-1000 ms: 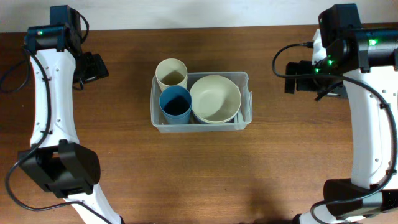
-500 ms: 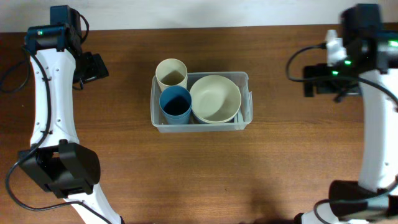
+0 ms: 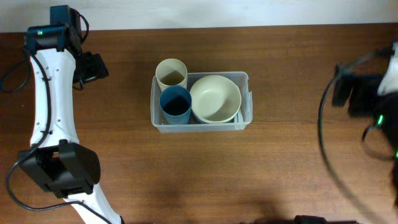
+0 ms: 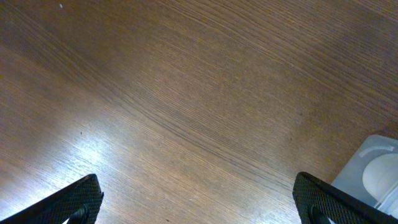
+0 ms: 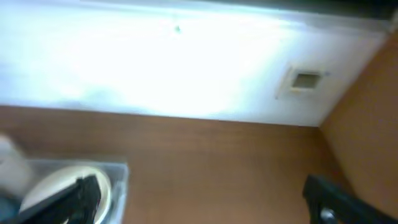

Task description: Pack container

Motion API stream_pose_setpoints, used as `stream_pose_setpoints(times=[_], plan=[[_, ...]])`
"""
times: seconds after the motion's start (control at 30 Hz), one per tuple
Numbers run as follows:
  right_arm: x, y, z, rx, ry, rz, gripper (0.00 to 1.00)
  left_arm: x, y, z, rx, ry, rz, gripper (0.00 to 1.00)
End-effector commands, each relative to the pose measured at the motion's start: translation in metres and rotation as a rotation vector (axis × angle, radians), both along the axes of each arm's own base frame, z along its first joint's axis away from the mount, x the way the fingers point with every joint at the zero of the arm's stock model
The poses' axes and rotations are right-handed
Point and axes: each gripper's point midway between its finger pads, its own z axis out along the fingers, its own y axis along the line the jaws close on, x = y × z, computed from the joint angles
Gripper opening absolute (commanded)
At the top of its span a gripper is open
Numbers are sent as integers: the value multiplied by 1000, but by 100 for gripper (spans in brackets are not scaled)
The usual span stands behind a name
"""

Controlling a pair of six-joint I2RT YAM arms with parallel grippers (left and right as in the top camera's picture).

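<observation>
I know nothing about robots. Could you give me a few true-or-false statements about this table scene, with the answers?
1. The cream bowl sits inside the clear container. True.
2. The blue cup stands on the bare table. False: it is in the container, beside the bowl.
3. The left hand is holding a cup. False: it is open and empty, off to the side over bare wood.
4. The right hand is open and apart from the container. True.

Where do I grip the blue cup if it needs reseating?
Pinch the blue cup by its rim from straight above, one jaw inside. It stands upright, mouth open, hemmed in by the cream cup, the bowl and the container wall, likely leaving no room at its sides.
</observation>
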Motion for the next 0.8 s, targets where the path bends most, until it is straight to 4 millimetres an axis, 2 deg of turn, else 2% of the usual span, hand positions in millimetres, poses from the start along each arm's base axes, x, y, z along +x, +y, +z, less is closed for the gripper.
stream_pose_setpoints(times=[0.0, 0.17, 0.37, 0.53, 0.77], plan=[[-7, 20, -50, 10, -18, 90, 99, 1, 1, -4, -8, 5, 15, 100], [-28, 32, -107, 9, -173, 145, 99, 1, 1, -4, -8, 5, 15, 100], [-43, 47, -177, 16, -254, 231, 99, 1, 1, -4, -8, 5, 15, 100], [-41, 57, -220, 19, -286, 283, 99, 1, 1, -4, -8, 5, 15, 100], [-34, 43, -262, 9, -240, 196, 99, 1, 1, -4, -8, 5, 15, 100]])
